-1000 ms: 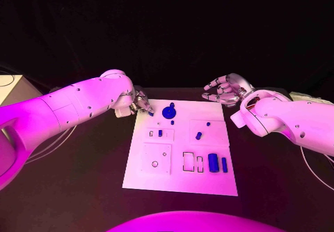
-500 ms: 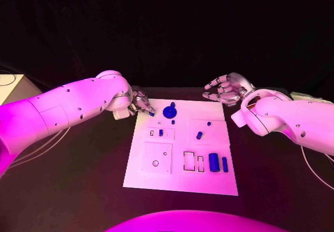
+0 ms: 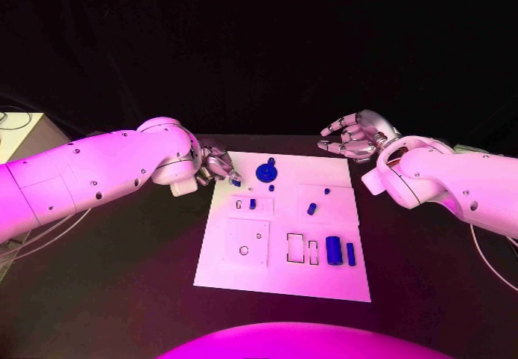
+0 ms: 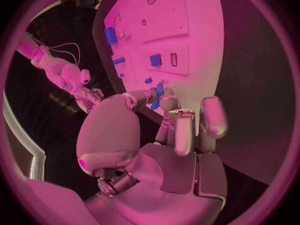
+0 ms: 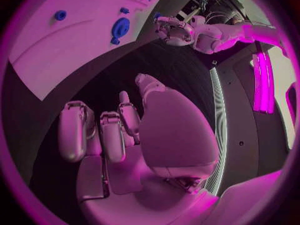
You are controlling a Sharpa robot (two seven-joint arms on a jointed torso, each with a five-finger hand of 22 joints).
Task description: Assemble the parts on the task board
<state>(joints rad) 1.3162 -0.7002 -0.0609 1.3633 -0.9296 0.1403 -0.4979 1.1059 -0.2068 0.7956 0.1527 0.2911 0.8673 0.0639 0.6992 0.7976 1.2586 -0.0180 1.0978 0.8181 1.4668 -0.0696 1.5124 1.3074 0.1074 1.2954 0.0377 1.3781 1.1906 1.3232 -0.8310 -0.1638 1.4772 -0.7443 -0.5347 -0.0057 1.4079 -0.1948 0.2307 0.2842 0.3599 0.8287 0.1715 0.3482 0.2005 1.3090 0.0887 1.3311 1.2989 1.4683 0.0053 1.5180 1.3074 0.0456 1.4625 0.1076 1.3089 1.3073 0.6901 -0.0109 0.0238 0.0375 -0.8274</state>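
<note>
As the left hand (image 3: 219, 166) pinches a small blue part (image 3: 236, 180) at the white board's (image 3: 283, 277) far left corner on the bench, the right hand (image 3: 351, 137) hovers spread and empty; the part looks light, stiff, best taken by its sides.

The white task board (image 3: 283, 258) lies flat on the dark surface, marked with rectangular outlines and small holes. A round blue part (image 3: 263, 173) sits near its far edge, smaller blue parts (image 3: 311, 209) stand mid-board, and two upright-oblong blue blocks (image 3: 334, 250) lie side by side near its right edge.
</note>
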